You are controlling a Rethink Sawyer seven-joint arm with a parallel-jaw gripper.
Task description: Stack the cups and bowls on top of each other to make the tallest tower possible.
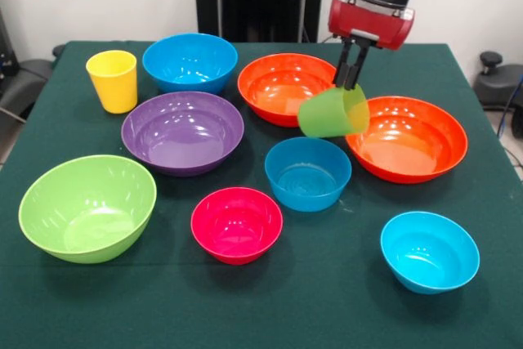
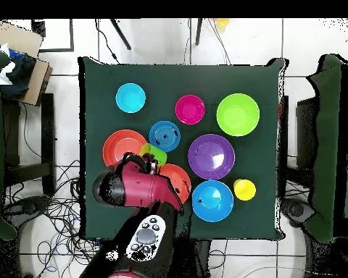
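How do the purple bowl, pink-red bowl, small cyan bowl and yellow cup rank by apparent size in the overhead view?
1. Purple bowl, clearly the largest.
2. Pink-red bowl and small cyan bowl: these look about alike, so no ranking between them.
3. Yellow cup, the smallest.

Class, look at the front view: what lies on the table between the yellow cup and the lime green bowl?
In the front view, only bare green table cloth lies between the yellow cup and the lime green bowl; the purple bowl sits off to one side.

A lab: cloth-covered table (image 2: 267,217), loose floor cables (image 2: 57,210), pedestal-mounted arm (image 2: 137,190).
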